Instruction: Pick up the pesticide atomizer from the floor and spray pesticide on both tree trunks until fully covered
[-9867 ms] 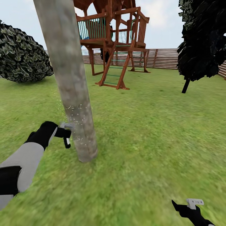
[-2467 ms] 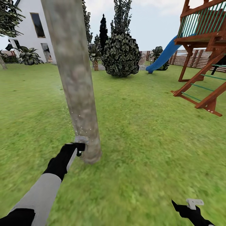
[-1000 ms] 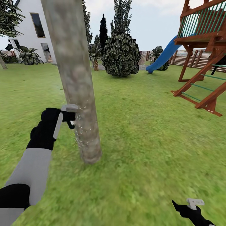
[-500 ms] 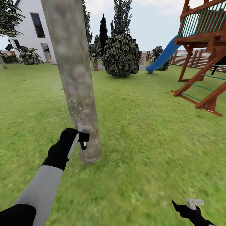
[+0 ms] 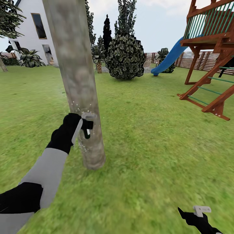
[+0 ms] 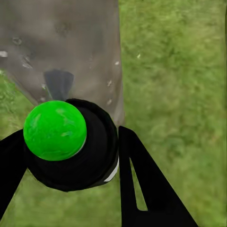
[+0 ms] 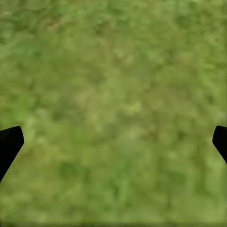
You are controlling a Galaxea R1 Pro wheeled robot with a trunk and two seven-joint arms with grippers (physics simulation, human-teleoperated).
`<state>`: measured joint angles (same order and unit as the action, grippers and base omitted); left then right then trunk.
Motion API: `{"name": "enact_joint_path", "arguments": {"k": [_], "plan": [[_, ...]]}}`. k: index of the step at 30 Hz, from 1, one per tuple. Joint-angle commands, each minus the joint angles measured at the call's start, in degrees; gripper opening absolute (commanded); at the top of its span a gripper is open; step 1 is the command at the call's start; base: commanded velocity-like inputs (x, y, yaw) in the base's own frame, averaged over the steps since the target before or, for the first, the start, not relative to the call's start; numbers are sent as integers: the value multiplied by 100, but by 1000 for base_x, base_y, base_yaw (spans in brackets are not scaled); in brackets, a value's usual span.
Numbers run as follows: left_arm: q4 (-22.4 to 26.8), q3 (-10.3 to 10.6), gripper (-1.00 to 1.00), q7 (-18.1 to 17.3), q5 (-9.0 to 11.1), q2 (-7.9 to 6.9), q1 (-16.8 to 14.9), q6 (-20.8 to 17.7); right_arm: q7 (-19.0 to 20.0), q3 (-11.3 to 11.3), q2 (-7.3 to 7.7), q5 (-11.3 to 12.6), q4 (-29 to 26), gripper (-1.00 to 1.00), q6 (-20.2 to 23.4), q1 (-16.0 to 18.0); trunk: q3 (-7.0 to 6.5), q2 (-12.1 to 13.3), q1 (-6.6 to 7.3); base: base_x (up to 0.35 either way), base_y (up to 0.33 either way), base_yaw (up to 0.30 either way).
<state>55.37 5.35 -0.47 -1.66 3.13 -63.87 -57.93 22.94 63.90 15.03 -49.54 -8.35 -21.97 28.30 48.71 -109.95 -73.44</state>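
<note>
A thick mottled grey-beige tree trunk [image 5: 78,81] rises from the grass, leaning slightly. My left gripper [image 5: 86,124] is pressed close against its near side, about a third of the way up the visible trunk, shut on the pesticide atomizer [image 5: 87,132]. In the left wrist view the atomizer [image 6: 71,146] is a dark round body with a bright green cap between the black fingers [image 6: 142,184], its nozzle towards the trunk [image 6: 71,47]. White spray specks dot the bark. My right gripper [image 5: 195,213] hangs low over the lawn, open [image 7: 113,142].
A wooden play tower [image 5: 211,48] with a blue slide [image 5: 170,55] stands to the right. A round dark bush [image 5: 125,57] and slim dark trees are behind the trunk, a white house [image 5: 35,32] at far left, a slatted fence [image 5: 201,60] at the back. Grass lies all around.
In the last half second my left gripper has risen up the trunk with the atomizer; a second ago it was higher and further left. The right arm has not moved.
</note>
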Motion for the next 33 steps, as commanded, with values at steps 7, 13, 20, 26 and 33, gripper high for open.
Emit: {"name": "enact_joint_path", "arguments": {"k": [7,13,20,26,33], "plan": [[-60,-16,-100,3,-1,95,-553,-26,0,0,0,0,0,100,0,0,1,0,0,0,0,0],[-74,-25,-100,3,-1,93,-486,-26,0,0,0,-1,0,100,0,0,1,0,0,0,0,0],[-98,-17,-100,-5,6,74,-313,-18,0,0,0,-2,0,100,0,0,1,0,0,0,0,0],[-97,-17,-100,-16,8,73,285,34,0,-7,0,-2,2,100,0,0,1,0,0,0,0,0],[-104,-9,-100,-40,14,72,760,62,0,-9,0,-3,8,100,0,0,1,0,0,0,0,0]]}}
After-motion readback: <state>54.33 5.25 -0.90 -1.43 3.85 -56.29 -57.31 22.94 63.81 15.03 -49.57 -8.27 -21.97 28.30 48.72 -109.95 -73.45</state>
